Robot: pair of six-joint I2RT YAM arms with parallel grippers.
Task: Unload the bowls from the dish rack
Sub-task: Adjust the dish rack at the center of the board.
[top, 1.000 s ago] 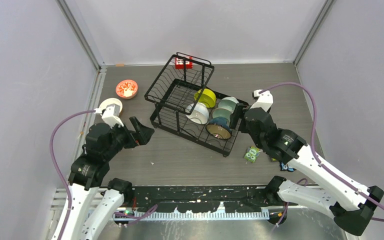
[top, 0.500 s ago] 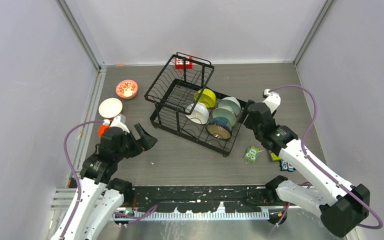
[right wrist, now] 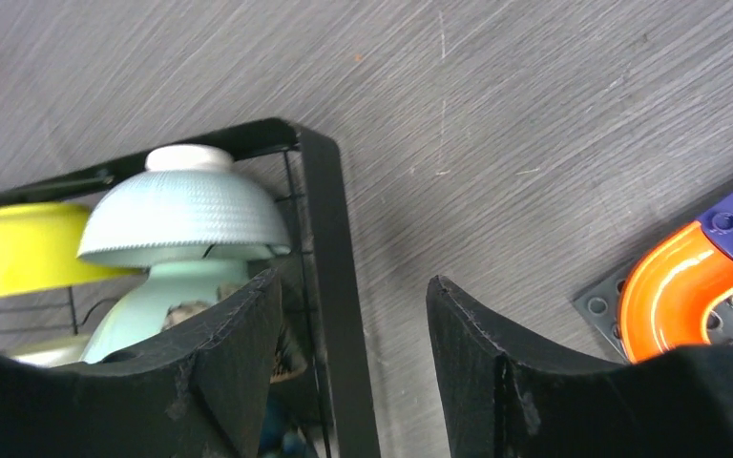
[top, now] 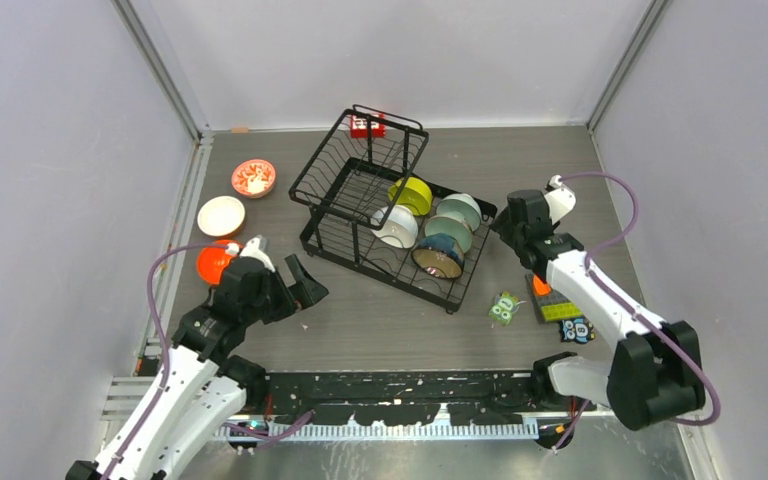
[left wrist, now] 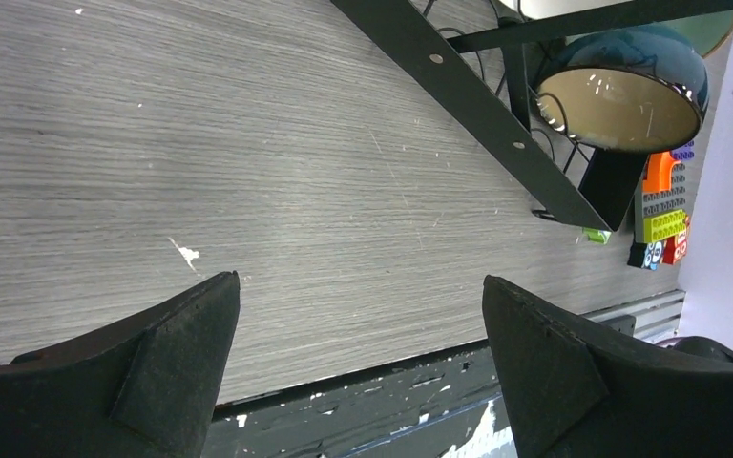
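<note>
My right gripper (right wrist: 353, 277), parted and empty, is aligned over the dish rack (right wrist: 317, 191) frame beside the mint bowl (right wrist: 181, 215): closing risks seizing wire. Left gripper (left wrist: 361, 279) wide, empty.

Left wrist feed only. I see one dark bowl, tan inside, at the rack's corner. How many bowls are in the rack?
Observer: Five, all in the lower tier of the dish rack: lime-yellow bowl, white bowl, pale mint bowl, grey-teal bowl and your dark bowl.
Operator: Where's the right gripper?
Observer: The right gripper is open over the rack's right-end frame, next to the pale mint bowl. It holds nothing.
Operator: Any bowls out yet?
Observer: Three, on the table left of the rack: red-patterned bowl, plain white bowl, orange bowl.
</note>
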